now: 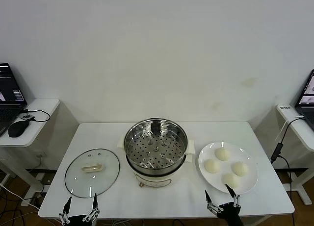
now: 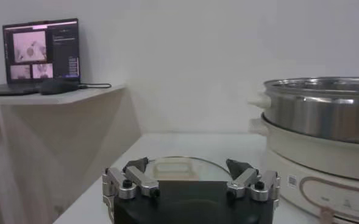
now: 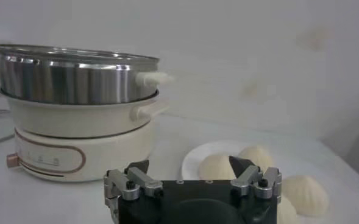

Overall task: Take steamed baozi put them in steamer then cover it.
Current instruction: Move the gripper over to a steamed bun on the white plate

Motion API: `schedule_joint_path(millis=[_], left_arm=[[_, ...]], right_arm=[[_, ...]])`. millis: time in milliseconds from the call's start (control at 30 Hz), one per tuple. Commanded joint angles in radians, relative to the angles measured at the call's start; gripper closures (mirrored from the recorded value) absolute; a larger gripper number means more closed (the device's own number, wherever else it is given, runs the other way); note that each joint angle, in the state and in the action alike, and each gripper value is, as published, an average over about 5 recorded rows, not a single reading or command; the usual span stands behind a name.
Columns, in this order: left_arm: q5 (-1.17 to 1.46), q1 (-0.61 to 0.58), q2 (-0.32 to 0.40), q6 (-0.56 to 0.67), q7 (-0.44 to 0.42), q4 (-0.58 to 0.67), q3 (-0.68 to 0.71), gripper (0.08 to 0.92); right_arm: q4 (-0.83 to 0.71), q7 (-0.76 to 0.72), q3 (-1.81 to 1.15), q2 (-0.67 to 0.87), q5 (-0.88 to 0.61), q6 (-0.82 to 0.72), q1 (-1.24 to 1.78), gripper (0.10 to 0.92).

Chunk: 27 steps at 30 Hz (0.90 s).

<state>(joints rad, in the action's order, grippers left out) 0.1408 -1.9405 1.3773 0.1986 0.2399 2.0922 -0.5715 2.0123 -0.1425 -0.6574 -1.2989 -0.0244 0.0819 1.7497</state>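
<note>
Several cream-white steamed baozi (image 1: 222,153) lie on a white plate (image 1: 204,155) at the table's right. The steamer (image 1: 156,150), a shiny steel pot on a cream base, stands uncovered at the centre with its perforated tray bare. Its cover (image 1: 92,172), a clear glass lid with a cream handle, lies flat on the table to the left. My left gripper (image 1: 81,200) hangs open at the front edge just before the lid (image 2: 185,159). Also open, my right gripper (image 1: 217,190) hovers before the plate, facing the buns (image 3: 216,165). Neither holds anything.
Side tables flank the white table: the left one carries a laptop (image 1: 10,96) and a mouse (image 1: 18,128), the right one another laptop (image 1: 306,101) with a hanging cable (image 1: 277,150). A white wall stands behind.
</note>
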Motion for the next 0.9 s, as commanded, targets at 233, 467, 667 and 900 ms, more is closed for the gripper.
schedule_joint_path(millis=[233,467,667,900], left_arm=[[-0.040,0.047,-0.045,-0.113,-0.002,0.021,-0.055,0.177],[-0.087,0.080,-0.067,-0.201,0.022,0.030,-0.039,0.177],[-0.151,0.102,-0.059,-0.201,0.026,0.019,-0.028,0.177],[-0.212,0.109,-0.033,-0.182,0.043,0.026,-0.030,0.177]], right_arm=[[-0.043,-0.121,-0.124,0.269,0.373,-0.152,-0.256,0.203],[-0.144,-0.332,-0.085,0.510,0.486,-0.212,-0.440,0.203],[-0.280,-0.557,0.067,0.699,0.516,-0.167,-0.655,0.202],[-0.482,-0.771,0.412,0.812,0.485,-0.117,-1.018,0.203]])
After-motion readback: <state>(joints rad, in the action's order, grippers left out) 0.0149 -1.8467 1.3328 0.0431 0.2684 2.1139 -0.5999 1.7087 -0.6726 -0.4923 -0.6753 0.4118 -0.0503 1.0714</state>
